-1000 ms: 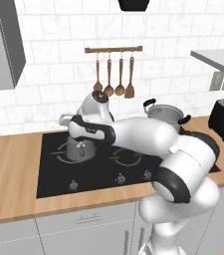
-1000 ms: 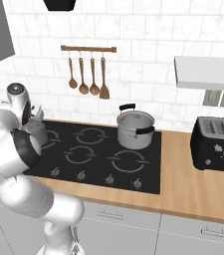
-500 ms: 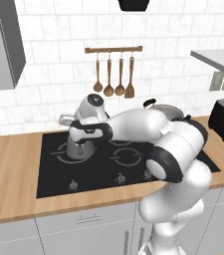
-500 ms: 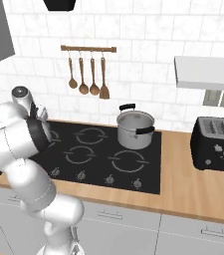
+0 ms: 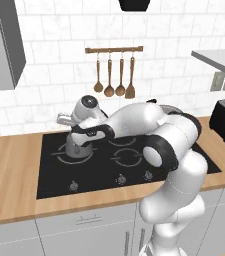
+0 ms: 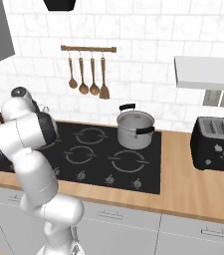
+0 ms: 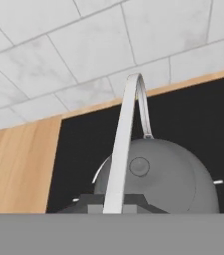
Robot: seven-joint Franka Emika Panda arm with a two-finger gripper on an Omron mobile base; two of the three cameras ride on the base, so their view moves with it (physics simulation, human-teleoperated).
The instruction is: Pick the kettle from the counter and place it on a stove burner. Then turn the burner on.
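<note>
Holding: tool (image 5: 79, 136) clamped on the arched handle of the kettle (image 5: 80, 146).
Kettle position: over the far-left stove burner (image 5: 76, 156) on the black cooktop (image 5: 54, 175); whether its base touches the glass cannot be told.
Done: kettle off the tabletop (image 5: 14, 180).
Left: release, then turn a front knob (image 5: 73, 186).
Nearby: silver pot (image 6: 135, 130).

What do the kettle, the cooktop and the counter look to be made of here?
Kettle: likely metal, dull dark grey, smooth rounded body with a thin pale arched handle. Cooktop: looks like black glass, flat, with thin grey ring markings. Counter: light-brown wood grain, matt; real wood or laminate cannot be told.
</note>
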